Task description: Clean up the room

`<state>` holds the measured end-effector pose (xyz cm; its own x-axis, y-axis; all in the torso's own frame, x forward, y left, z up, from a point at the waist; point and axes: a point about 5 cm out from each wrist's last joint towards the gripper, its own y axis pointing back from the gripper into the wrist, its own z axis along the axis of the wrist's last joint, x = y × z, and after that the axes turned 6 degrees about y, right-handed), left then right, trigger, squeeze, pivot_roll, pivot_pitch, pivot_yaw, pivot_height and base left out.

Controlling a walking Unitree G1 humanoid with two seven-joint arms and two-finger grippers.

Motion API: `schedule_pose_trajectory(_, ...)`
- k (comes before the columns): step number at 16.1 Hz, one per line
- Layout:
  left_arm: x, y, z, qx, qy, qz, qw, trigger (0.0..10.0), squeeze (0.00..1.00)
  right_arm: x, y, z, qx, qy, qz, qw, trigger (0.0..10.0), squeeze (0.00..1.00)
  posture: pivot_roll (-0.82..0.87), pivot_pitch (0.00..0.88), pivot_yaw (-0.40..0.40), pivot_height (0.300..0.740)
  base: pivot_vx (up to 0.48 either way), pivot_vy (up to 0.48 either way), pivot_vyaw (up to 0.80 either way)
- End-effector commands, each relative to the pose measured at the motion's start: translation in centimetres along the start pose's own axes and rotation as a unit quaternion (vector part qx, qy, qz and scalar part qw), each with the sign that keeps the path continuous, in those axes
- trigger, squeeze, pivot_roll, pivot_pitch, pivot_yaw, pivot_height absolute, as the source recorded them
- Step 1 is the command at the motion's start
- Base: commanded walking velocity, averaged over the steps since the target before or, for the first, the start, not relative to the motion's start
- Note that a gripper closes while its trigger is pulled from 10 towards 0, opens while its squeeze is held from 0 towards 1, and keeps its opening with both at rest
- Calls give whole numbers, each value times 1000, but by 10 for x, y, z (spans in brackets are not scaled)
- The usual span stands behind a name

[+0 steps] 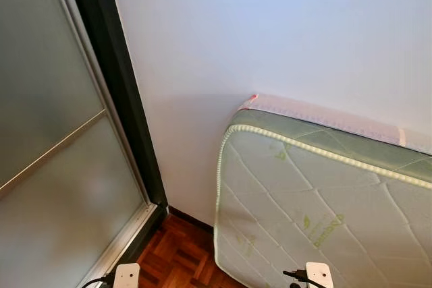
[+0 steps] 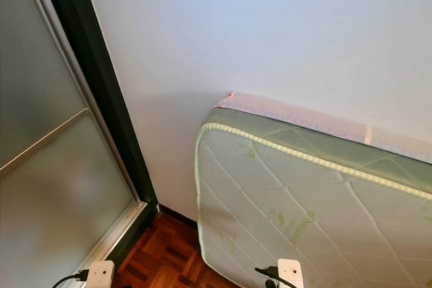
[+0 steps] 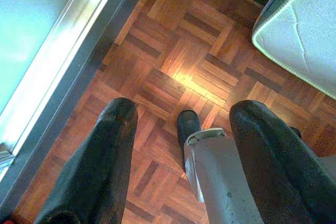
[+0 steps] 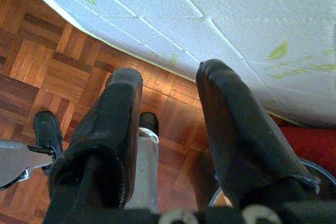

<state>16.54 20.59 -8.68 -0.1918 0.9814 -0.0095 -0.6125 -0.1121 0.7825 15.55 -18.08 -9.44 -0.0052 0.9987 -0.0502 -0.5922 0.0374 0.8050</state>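
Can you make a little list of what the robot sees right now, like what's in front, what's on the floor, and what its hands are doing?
In front: a plain white wall
Leaning on the wall: a green and white quilted mattress, standing on its edge
On the robot's left: a frosted glass sliding door with a dark frame
Floor: brown wooden parquet
Left hand: open, holding nothing, hanging over the floor
Right hand: open, holding nothing, hanging by the mattress's bottom edge
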Motion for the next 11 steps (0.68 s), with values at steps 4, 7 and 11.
schedule_pose_trajectory(4, 1, 1, -5, 10, -2, 2, 1000, 10000, 0, -2, 0, 1, -1, -1, -2, 1000, 10000, 0, -3, 0, -22, 740, 0, 0, 0)
schedule_pose_trajectory(7, -5, -1, 3, -9, -8, -7, 1000, 10000, 0, -2, 0, 1, -3, -3, -2, 1000, 10000, 0, -15, 0, -14, 740, 0, 0, 0)
schedule_pose_trajectory(11, -6, 0, 1, -8, -9, -7, 1000, 10000, 0, -2, 0, 1, -1, -2, 0, 1000, 10000, 0, -15, 0, -19, 740, 0, 0, 0)
